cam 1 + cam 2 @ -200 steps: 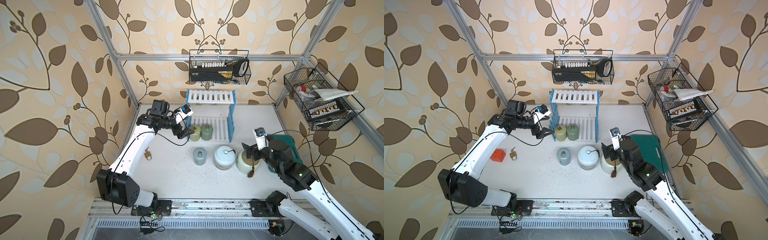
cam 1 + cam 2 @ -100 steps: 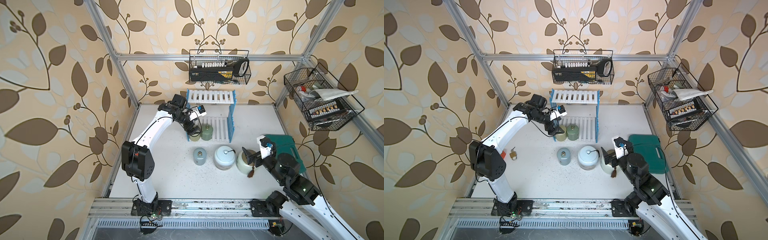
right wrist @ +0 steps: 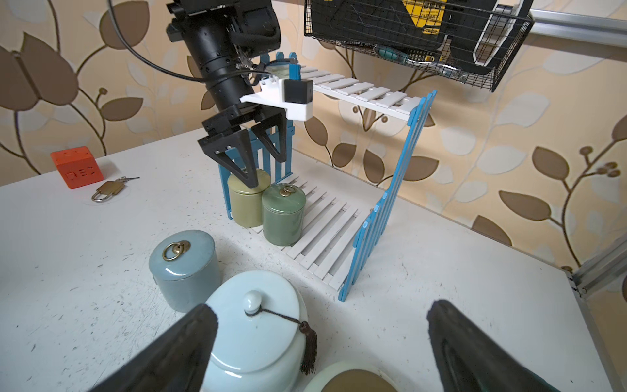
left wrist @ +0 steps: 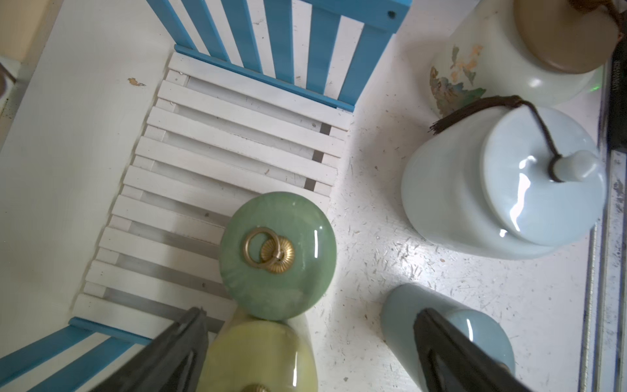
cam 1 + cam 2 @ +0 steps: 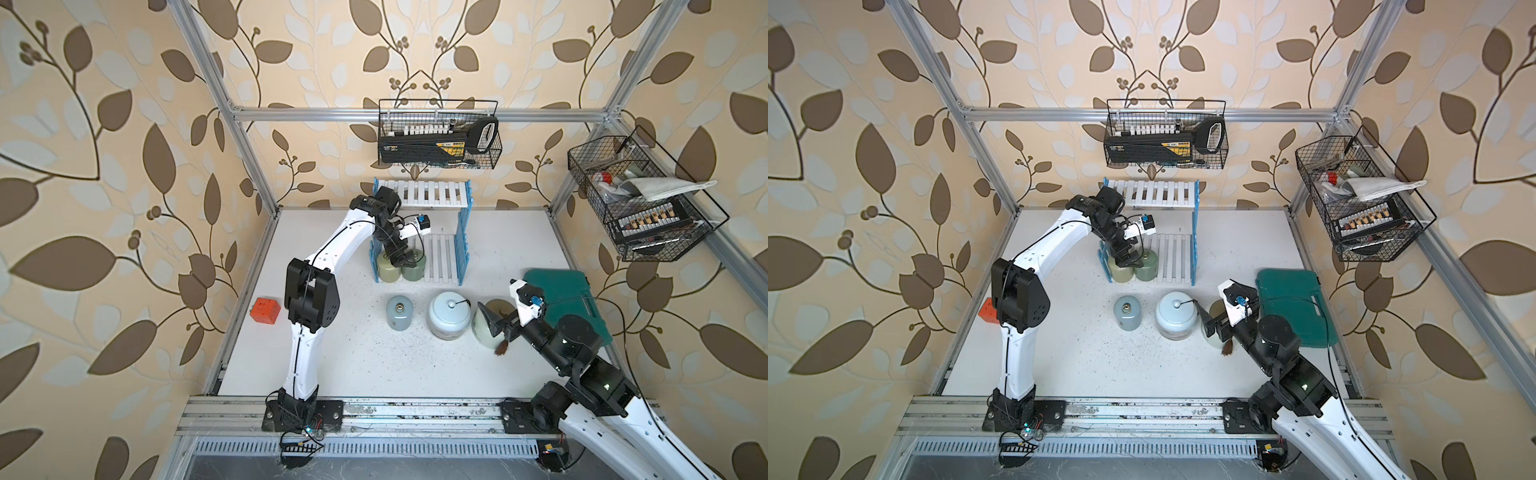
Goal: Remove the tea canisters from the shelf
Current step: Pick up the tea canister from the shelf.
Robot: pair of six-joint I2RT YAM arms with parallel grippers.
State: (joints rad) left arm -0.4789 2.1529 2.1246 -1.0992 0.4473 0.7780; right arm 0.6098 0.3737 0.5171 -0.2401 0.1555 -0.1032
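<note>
L gripper [image 3: 267, 171] spread wide over yellow-green ceramic cylinder canister [image 3: 246, 203], beside green ceramic canister [image 3: 283, 217], both on white-slat blue-fence shelf [image 3: 325, 230] lower tier. R gripper [image 3: 322, 307] spread, empty, above cream gold-lid jar [image 3: 349, 380].

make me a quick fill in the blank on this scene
Only ___ canisters stand on the shelf.
The open left gripper hangs above the ___ canister.
The orange cube lies beside a brass ___.
The pale-blue jar stands between the grey-blue canister and the ___ jar.
Missing: two; yellow-green; padlock; cream.
</note>
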